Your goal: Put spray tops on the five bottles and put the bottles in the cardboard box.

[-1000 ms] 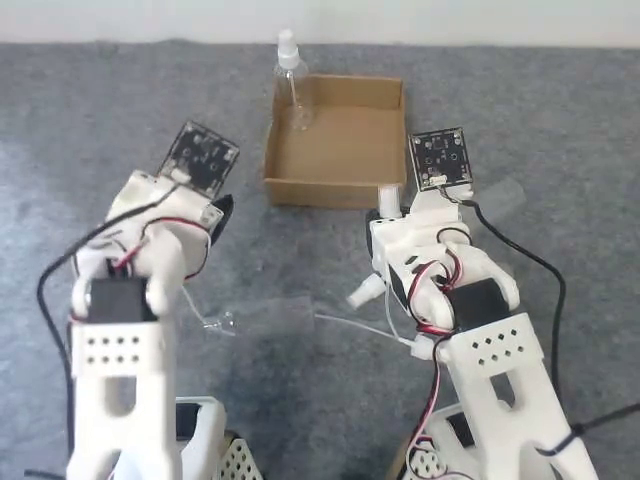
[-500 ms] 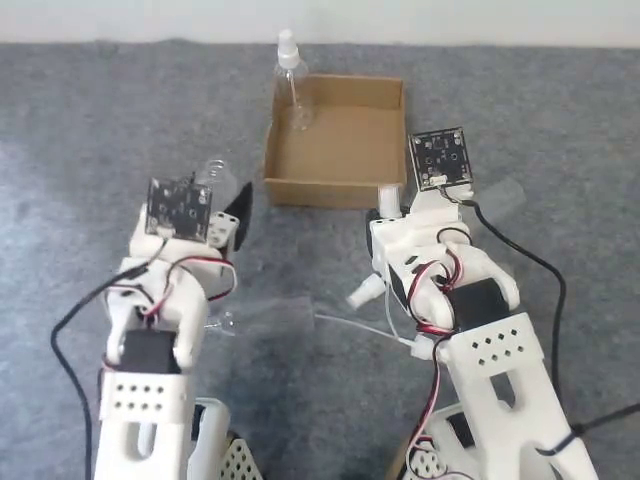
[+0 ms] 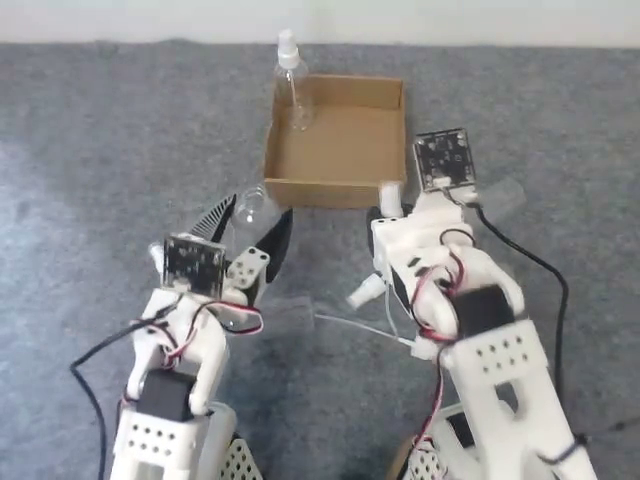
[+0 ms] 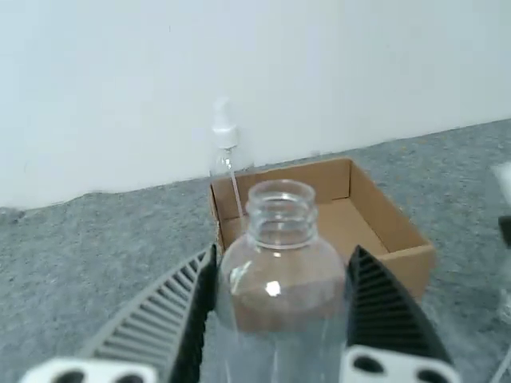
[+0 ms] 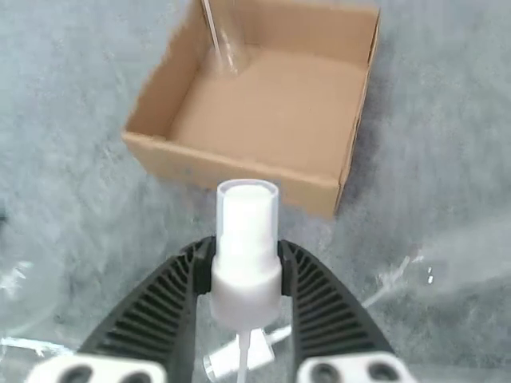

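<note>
Left arm pulled back toward the near edge of the counter (image 3: 100, 120). Left tool (image 3: 254, 212) grasps an uncapped bottle (image 4: 279, 279) upright, near the cardboard box (image 3: 335, 190) at far-edge middle. Right tool (image 5: 246, 254) clenches a spray top (image 5: 248, 211). Next: line neck under tube, feed tube first, seat cap square.

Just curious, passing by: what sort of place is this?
Probably a robotics lab bench: two white plastic robot arms on a grey carpeted table, gripping a clear plastic bottle and a white spray top, by a brown cardboard box.
</note>
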`<state>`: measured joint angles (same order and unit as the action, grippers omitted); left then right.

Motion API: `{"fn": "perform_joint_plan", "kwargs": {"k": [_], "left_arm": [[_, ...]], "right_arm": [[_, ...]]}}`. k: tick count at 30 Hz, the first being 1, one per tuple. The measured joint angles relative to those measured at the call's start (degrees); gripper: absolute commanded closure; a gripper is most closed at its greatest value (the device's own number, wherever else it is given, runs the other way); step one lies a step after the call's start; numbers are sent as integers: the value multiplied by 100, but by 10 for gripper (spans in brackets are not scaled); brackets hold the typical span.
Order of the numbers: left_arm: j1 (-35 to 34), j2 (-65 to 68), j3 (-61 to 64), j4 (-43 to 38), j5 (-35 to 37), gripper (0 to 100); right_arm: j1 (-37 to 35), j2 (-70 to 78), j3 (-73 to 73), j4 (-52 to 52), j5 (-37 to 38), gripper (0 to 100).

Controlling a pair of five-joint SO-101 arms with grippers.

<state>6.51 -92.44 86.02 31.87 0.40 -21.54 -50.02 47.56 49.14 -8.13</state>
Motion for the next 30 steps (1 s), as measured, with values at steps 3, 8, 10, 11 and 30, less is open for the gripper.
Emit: {"fn": "perform_joint_plan", "kwargs": {"k": [3,8,10,11,30], "left_arm": [[0,-571,264,70,0,781],[0,-1081,290,563,18,779],[0,-1081,281,571,18,779],[0,-1081,281,571,18,779],[0,-1081,281,580,396,779]], "right_arm": [[0,-545,44,0,0,965],[18,-1442,193,149,0,965],[18,-1732,193,158,0,965],[18,-1864,193,158,0,965],[-774,-2541,149,-888,0,992]]}}
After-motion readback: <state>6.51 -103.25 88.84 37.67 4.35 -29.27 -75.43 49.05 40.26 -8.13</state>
